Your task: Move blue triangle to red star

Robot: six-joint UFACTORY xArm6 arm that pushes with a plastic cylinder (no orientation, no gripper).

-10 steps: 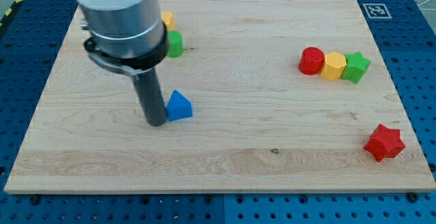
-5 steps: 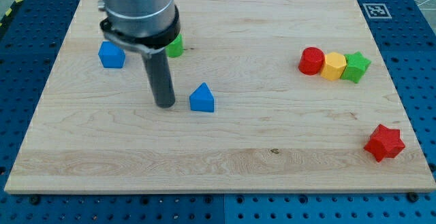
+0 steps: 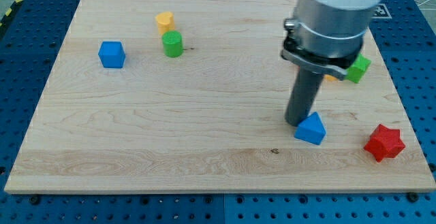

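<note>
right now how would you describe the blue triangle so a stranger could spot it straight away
Go to the wooden board, lower part of the view's right half. There, left of the red star, sits the blue triangle, with my tip at its upper left edge. It is the only blue piece with a pointed top.

Blue triangular plastic block [image 3: 311, 129]: relocated from the left-centre of the light wooden bench [image 3: 218, 163] to its lower right, now near the red star-shaped plastic block [image 3: 384, 142] but still apart from it. My tip [image 3: 296, 122]: carried across with it from the view's left to the right, now at the triangle's upper-left edge, seemingly touching. Arm body: now hides the red and yellow blocks at right, leaving only part of the green star-shaped block [image 3: 360, 67] showing, and has uncovered the blue cube [image 3: 112, 54], yellow block [image 3: 163, 21] and green cylinder [image 3: 172, 43] at upper left.
</note>
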